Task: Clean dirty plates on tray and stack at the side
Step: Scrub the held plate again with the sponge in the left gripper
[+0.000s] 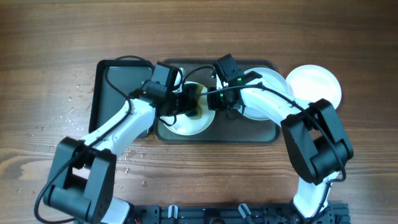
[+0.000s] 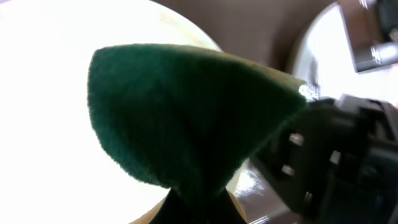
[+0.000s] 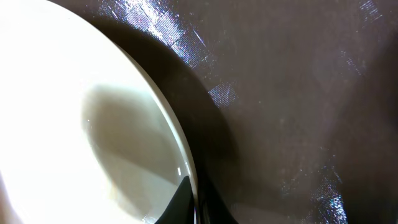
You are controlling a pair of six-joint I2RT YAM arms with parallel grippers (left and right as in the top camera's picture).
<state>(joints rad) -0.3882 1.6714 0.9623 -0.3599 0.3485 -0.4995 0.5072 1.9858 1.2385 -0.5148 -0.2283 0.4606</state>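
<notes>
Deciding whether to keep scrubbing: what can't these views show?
- Centre of the scrubbed plate: overhead, left gripper and sponge cover it; left wrist, sponge fills the middle of the frame, plate glares white.
- Centre of the second tray plate: overhead, right arm crosses it.
- Hold of the right gripper on the plate rim: right wrist, bottom edge cuts it off; only the fingertips show.

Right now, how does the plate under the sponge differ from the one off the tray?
The sponged plate lies on the tray; the off-tray plate sits on the wooden table. The sponged plate is half hidden by the green sponge and left arm; the off-tray plate is nearly all in view, untouched. Both are round and white.
</notes>
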